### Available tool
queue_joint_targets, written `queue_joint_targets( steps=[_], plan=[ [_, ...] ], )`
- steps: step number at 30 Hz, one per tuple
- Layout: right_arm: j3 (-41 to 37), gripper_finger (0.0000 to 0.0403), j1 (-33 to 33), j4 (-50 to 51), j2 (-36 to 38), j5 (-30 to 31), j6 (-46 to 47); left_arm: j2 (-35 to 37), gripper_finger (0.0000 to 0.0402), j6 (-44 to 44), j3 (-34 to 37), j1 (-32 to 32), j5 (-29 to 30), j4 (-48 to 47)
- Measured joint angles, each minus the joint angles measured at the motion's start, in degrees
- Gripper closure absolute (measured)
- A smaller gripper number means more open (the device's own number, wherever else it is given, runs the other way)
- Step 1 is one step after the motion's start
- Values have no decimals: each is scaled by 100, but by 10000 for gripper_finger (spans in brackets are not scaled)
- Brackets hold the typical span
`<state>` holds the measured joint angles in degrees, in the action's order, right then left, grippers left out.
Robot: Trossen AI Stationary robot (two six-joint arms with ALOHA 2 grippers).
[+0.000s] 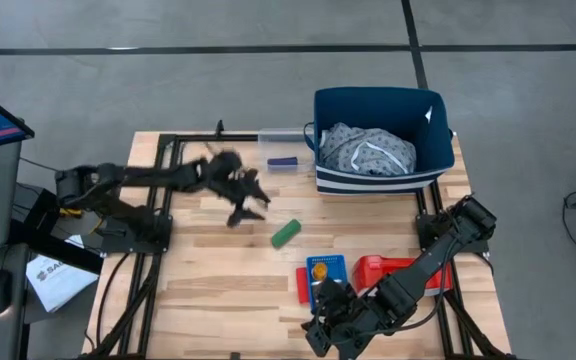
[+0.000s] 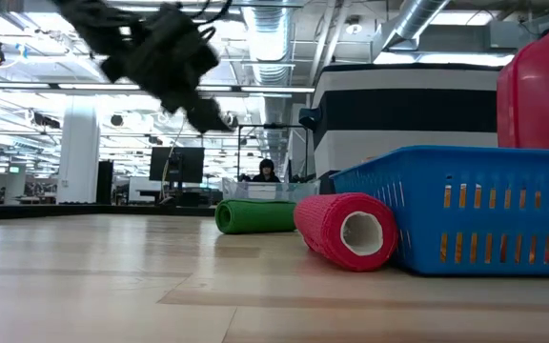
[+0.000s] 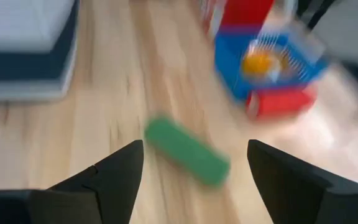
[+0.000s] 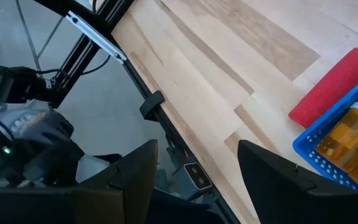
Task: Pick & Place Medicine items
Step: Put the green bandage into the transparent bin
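Note:
An orange pill bottle (image 4: 348, 135) lies in a small blue basket (image 1: 326, 272); it shows blurred in the left wrist view as an orange bottle (image 3: 258, 63). How many bottles the basket holds I cannot tell. My left gripper (image 1: 251, 206) hangs open above the table's middle, just left of a green roll of wrap that lies flat. My right gripper (image 1: 324, 330) is open near the table's near edge, just in front of the basket. A red roll of wrap lies against the basket's side.
A navy bin (image 1: 438, 150) with grey cloth stands at the far right. A blue block (image 1: 282, 162) lies beside it. A red container (image 1: 383, 270) sits right of the basket. Bare wood spreads across the table's left half (image 1: 198, 290).

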<state>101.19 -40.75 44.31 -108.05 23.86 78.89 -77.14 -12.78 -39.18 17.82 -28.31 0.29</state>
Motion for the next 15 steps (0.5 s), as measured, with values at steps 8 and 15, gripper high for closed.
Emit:
queue_joint_targets(
  steps=[8,15],
  plan=[
    [0,184,43,-143,0,-146,-97,-150,81,843,1041,-1818,2234,1667],
    [0,184,81,-285,0,-156,-306,-1046,50,1296,1027,-2326,3327,2586]
  ],
)
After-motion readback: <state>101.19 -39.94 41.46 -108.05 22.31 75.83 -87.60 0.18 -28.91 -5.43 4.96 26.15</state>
